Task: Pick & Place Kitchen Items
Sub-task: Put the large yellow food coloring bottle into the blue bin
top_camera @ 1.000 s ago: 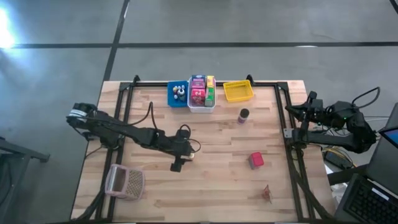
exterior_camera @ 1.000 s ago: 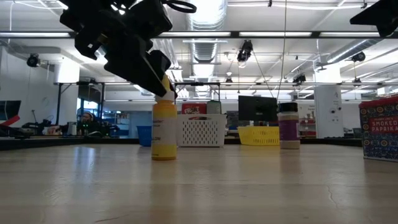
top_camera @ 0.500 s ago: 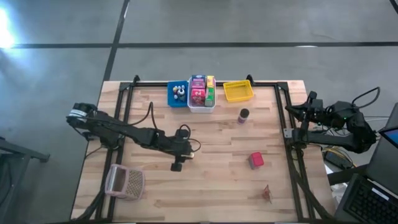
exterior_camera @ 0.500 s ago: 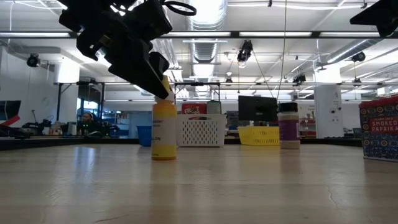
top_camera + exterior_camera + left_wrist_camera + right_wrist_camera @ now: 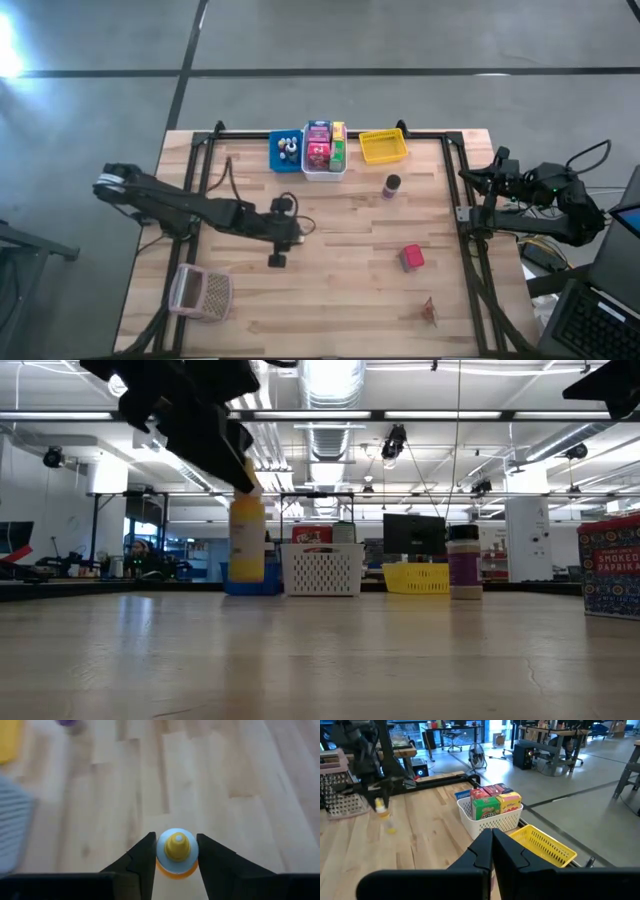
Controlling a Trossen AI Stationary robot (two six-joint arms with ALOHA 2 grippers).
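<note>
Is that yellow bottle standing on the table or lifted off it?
Lifted. The low view shows the yellow bottle upright, its base clear of the table, hanging from the left gripper clamped round its cap.

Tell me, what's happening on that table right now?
Left gripper jaws clamped on yellow bottle, lifted off table. Right gripper shut, parked at table's edge. Nothing blocking.

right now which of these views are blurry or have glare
High view: strong glare at the left edge, table sharp. Left wrist view: the wooden table is smeared, while the yellow bottle between the left gripper fingers is sharp. Low view: bright ceiling lights. Right wrist view: the bottle looks blurred.
</note>
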